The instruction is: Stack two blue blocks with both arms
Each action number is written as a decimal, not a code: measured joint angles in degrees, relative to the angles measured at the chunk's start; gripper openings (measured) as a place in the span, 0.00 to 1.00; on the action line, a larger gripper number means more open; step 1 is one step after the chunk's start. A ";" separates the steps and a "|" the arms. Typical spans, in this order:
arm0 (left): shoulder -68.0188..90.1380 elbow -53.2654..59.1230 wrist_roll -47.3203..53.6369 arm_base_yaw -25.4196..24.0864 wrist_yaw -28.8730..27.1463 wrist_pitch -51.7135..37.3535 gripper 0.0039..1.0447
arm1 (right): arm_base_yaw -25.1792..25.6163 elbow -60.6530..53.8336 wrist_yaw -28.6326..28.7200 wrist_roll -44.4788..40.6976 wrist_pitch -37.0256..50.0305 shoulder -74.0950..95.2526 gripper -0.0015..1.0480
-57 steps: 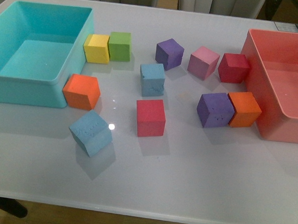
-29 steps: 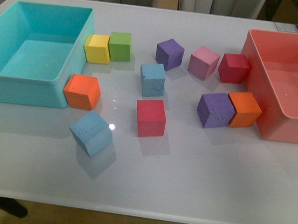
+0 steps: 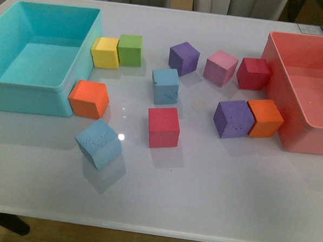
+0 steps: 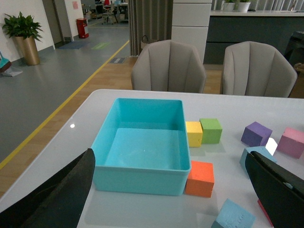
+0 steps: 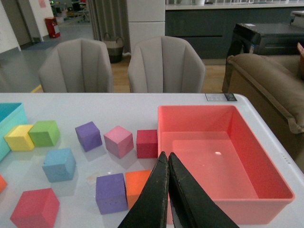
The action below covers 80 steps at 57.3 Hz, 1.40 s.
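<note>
Two blue blocks lie apart on the white table. One blue block (image 3: pixel 165 86) stands square near the middle; the other blue block (image 3: pixel 98 143) sits turned at an angle near the front left. Neither arm shows in the front view. In the left wrist view my left gripper (image 4: pixel 171 156) is open and empty, high above the table, with the angled blue block (image 4: pixel 233 216) low between its fingers and the middle blue block (image 4: pixel 250 156) partly behind one finger. My right gripper (image 5: pixel 166 155) is shut on nothing, high above the table; the middle blue block (image 5: pixel 59 164) lies far to its side.
A turquoise bin (image 3: pixel 27 97) stands at the left, a red bin (image 3: pixel 291 133) at the right. Around the blue blocks are red cubes (image 3: pixel 163 126), orange cubes (image 3: pixel 88 99), purple cubes (image 3: pixel 233 119), a yellow cube (image 3: pixel 105 52), a green cube (image 3: pixel 130 49) and a pink cube (image 3: pixel 220 67).
</note>
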State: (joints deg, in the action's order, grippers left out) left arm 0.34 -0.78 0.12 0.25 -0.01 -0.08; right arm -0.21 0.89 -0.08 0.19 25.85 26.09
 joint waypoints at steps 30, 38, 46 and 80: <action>0.00 0.00 0.00 0.00 0.00 0.00 0.92 | 0.00 0.00 0.00 0.00 -13.25 -13.55 0.02; 0.00 0.00 0.00 0.00 0.00 0.00 0.92 | 0.00 0.00 0.00 0.00 -15.21 -15.47 0.02; 0.00 0.00 0.00 0.00 -0.02 0.00 0.92 | 0.02 0.00 0.00 -0.02 -25.11 -23.89 0.02; 0.00 0.00 0.00 0.00 0.00 0.00 0.92 | 0.02 0.00 0.00 -0.04 -25.77 -25.73 0.46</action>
State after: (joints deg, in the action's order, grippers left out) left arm 0.34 -0.78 0.12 0.25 -0.01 -0.08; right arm -0.19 0.89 -0.08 0.14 0.08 0.36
